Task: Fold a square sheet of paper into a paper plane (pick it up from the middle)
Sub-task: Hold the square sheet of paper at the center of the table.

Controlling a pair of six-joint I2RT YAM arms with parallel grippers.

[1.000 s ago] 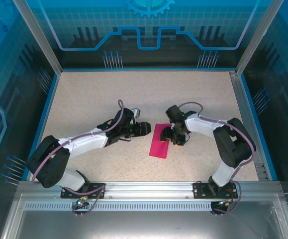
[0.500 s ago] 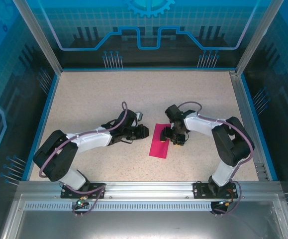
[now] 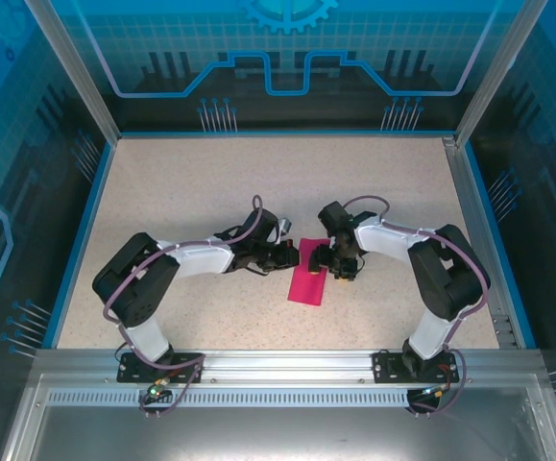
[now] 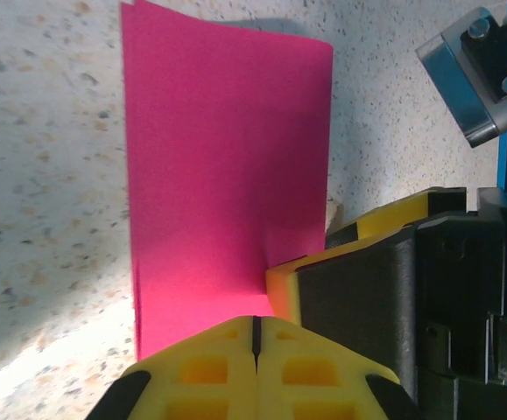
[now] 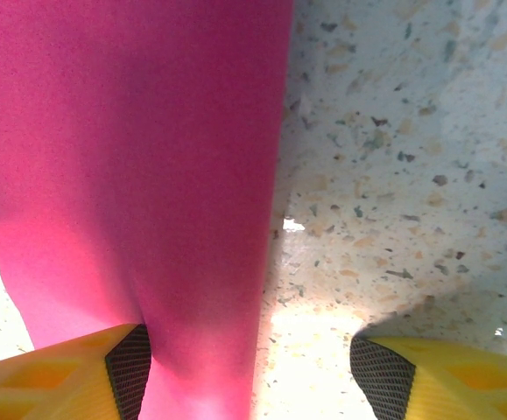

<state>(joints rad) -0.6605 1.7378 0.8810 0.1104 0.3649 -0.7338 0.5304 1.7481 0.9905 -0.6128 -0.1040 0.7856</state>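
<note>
Reading outward from the tips, the left fingers (image 4: 205,372) are pressed fully together; the seam between the two yellow tips is a thin dark line with no gap. The tips sit at the edge of the sheet of paper (image 4: 227,166), and the pink edge runs in under them. Whether a layer is pinched between them cannot be told.

The right fingers (image 5: 60,385) stand wide apart, clamping nothing. In the right wrist view, one yellow finger with its black pad lies against the pink paper, while the other is over bare counter (image 5: 411,175), clear of the paper. In the left wrist view, a yellow finger of the right arm presses on top of the paper, inward of its side edge.

The sheet of paper is folded into a narrow rectangle and lies flat on the counter. In the left wrist view, stacked layers show along one edge. In the top view, the paper (image 3: 309,285) lies in the middle of the counter, between the two sets of fingers, its long side running near to far and its near end leaning slightly left. The left fingers (image 3: 290,256) meet its left edge toward the far end; the right fingers (image 3: 343,272) work at its far right part.

The left arm (image 3: 201,261) reaches in low from the left, the right arm (image 3: 402,240) from the right.
</note>
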